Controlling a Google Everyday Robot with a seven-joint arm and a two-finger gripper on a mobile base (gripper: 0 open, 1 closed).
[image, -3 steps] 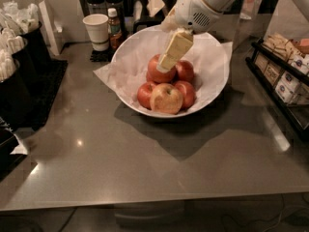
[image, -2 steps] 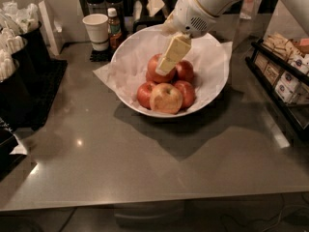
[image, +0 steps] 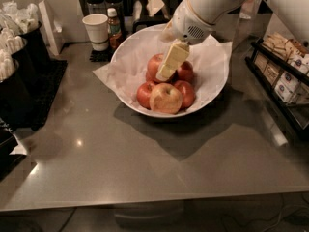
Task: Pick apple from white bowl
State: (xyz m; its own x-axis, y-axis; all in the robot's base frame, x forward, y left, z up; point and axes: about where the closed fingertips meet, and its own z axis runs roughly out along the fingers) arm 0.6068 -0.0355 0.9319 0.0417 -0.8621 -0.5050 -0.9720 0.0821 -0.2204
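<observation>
The white bowl (image: 212,88), lined with crinkled white paper, stands on the grey counter at the back middle. It holds several apples. The larger, evenly red apple (image: 154,63) lies at the back left of the pile, partly hidden by my gripper. My gripper (image: 163,74), cream-coloured on a white arm coming from the upper right, points down into the bowl and its tip is at this apple's right side. An apple with a pale yellow patch (image: 165,98) lies in front. Smaller, darker red apples (image: 186,93) lie around it.
A small white paper cup (image: 95,30) and a brown bottle (image: 114,29) stand behind the bowl to the left. Black holders with white packets (image: 19,57) line the left side. A black rack of packets (image: 285,76) stands at the right. The counter's front edge (image: 145,204) runs below.
My gripper has sunk slightly lower into the bowl, toward the back left apple. The apples and the bowl have not moved.
</observation>
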